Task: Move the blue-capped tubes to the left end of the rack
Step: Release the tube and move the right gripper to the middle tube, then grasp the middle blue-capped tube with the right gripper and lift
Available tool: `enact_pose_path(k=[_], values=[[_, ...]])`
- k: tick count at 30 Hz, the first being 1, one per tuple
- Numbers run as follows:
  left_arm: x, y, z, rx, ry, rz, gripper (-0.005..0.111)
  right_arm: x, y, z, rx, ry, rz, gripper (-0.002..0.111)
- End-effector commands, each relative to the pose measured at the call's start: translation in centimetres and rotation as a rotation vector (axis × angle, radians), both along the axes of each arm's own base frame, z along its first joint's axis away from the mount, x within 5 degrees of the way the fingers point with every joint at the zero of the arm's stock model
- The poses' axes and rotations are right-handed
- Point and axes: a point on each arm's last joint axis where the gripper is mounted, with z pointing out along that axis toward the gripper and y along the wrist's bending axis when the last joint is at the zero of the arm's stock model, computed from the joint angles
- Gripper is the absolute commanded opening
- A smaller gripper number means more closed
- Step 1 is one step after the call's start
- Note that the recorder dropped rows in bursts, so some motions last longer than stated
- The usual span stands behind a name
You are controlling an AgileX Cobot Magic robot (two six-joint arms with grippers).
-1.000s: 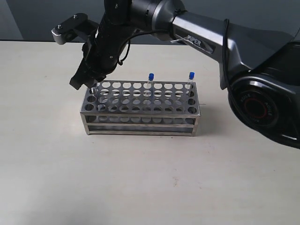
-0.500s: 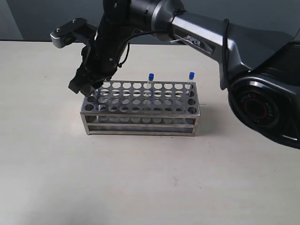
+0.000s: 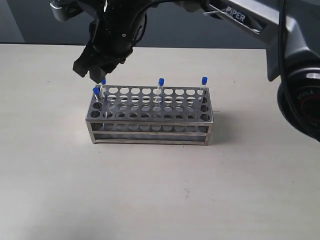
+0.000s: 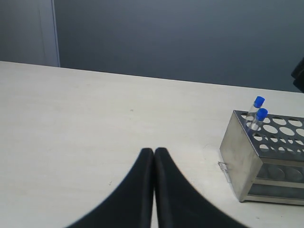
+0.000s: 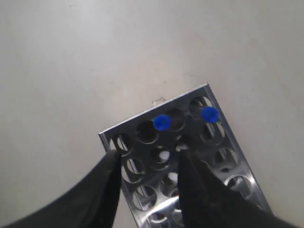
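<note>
Toward the left edge of the bench (image 3: pixel 45 175), the right gripper (image 3: pixel 91 74), jaws apart and empty, could knock the two blue-capped tubes (image 3: pixel 96 91) in the rack (image 3: pixel 150 112) if it swings low.

Rack (image 3: pixel 150 121) on table (image 3: pixel 150 200). Two tubes (image 3: pixel 96 93) in its left end holes; one tube (image 3: pixel 161 86) mid-rear, another tube (image 3: pixel 204 84) right-rear.

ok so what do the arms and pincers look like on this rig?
Right arm: silver-grey link with PIPER lettering, black joint housings, and a thin black cable along it. Right pincer and left pincer: matte black, with blocky, angular fingers ending in blunt tips. The left arm itself is not visible.
</note>
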Motion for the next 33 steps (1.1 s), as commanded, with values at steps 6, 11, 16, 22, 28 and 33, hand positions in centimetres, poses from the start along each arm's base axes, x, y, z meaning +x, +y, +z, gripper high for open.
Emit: enact_pose_path(k=[6,11,16,22,28,33], values=[[0.0,-0.1,0.1,0.001,-0.006,-0.012,0.001,5.9,-5.5,-0.2,-0.083,-0.038,-0.276,0.039],[0.0,-0.1,0.1,0.001,-0.006,-0.012,0.001,7.7,-6.8,-1.8,-0.065,0.036,-0.331,0.039],[0.0,-0.1,0.1,0.001,-0.006,-0.012,0.001,7.9,-6.7,-2.6,-0.076,0.057,-0.35,0.039],[0.0,-0.1,0.1,0.001,-0.006,-0.012,0.001,7.8,-6.9,-3.1,-0.082,0.091,-0.411,0.039],[0.0,-0.1,0.1,0.001,-0.006,-0.012,0.001,7.3,-7.3,-4.9,-0.14,0.139,-0.412,0.039],[0.0,-0.1,0.1,0.001,-0.006,-0.012,0.001,7.1,-7.5,-5.3,-0.156,0.144,-0.408,0.039]])
